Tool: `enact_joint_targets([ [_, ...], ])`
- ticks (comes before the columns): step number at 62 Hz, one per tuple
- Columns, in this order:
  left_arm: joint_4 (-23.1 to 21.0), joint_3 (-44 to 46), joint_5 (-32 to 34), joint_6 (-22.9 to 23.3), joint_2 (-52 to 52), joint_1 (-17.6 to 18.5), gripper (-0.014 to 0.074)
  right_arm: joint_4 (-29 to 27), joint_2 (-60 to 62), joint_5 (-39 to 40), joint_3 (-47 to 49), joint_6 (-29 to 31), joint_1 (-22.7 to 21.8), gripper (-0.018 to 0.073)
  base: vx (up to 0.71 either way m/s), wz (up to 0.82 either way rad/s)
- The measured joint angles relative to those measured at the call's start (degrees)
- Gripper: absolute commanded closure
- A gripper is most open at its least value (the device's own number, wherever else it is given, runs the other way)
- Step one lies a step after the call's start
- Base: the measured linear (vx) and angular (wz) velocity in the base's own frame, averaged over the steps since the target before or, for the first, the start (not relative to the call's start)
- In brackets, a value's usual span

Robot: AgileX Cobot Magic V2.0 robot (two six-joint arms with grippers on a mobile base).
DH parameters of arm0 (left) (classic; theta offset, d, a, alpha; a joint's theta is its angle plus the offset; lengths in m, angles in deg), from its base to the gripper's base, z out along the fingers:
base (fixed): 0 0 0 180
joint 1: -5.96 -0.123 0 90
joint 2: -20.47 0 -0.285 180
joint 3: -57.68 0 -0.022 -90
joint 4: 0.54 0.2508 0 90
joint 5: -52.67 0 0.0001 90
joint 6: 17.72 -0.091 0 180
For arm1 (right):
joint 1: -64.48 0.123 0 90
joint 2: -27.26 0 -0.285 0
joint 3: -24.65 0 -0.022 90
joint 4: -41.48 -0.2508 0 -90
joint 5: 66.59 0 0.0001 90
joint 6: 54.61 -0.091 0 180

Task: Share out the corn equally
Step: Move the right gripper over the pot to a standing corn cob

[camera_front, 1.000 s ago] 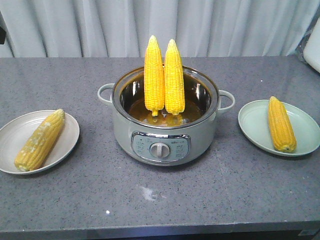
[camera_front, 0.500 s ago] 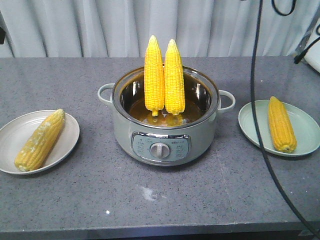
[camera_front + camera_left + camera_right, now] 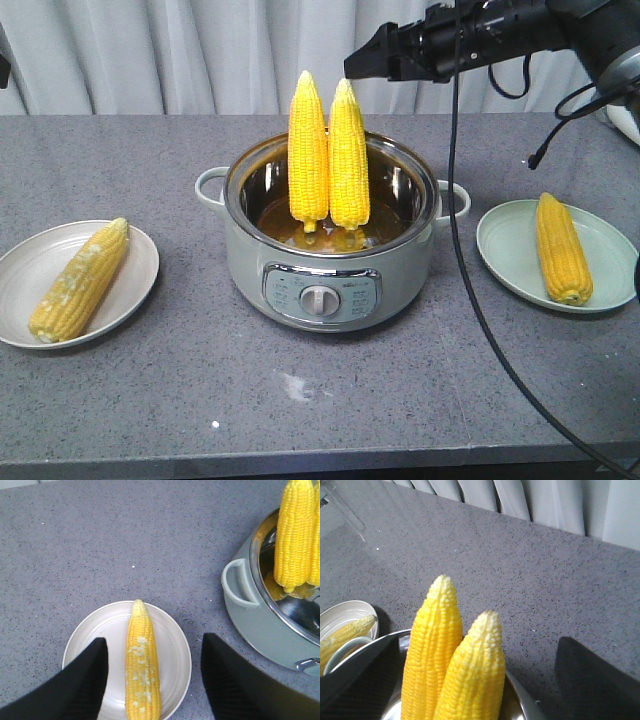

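Two cobs of corn stand upright, tips up, in the steel pot [image 3: 250, 262]: one at left [image 3: 308, 150], one at right [image 3: 348, 155]. My right gripper [image 3: 360, 62] hangs open just behind and above their tips. In the right wrist view its fingers [image 3: 355, 672] straddle both cobs [image 3: 470, 680] without touching. A third cob [image 3: 80, 280] lies on the white plate [image 3: 20, 270] at left. My left gripper [image 3: 155, 641] hovers open above that cob [image 3: 142, 670]. Another cob [image 3: 562, 248] lies on the pale green plate [image 3: 505, 245] at right.
The right arm's black cable [image 3: 470, 290] hangs down in front of the table between the pot and the green plate. A grey curtain [image 3: 150, 50] closes off the back. The pot's side handles [image 3: 208, 186] stick out towards each plate.
The right arm has swung in from the upper right, and its gripper now sits by the tips of the upright cobs. No cob has moved.
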Motion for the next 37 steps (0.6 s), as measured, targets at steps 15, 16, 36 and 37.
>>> enact_joint_targets([
  [15,0.0,0.0,0.0,0.0,0.0,0.0,0.0190,0.7,-2.5,-0.3,0.0,-0.3,2.2,-0.0036,0.00,0.00],
  [16,0.0,0.0,0.0,0.0,0.0,0.0,0.0190,0.7,-2.7,-0.4,0.0,-0.5,2.3,-0.0036,0.00,0.00],
  [36,0.0,0.0,0.0,0.0,0.0,0.0,0.0190,4.5,-4.6,-1.0,0.0,-2.5,2.4,0.0093,0.00,0.00],
  [37,0.0,0.0,0.0,0.0,0.0,0.0,0.0190,4.5,-4.6,-1.0,0.0,-2.5,2.4,0.0119,0.00,0.00],
])
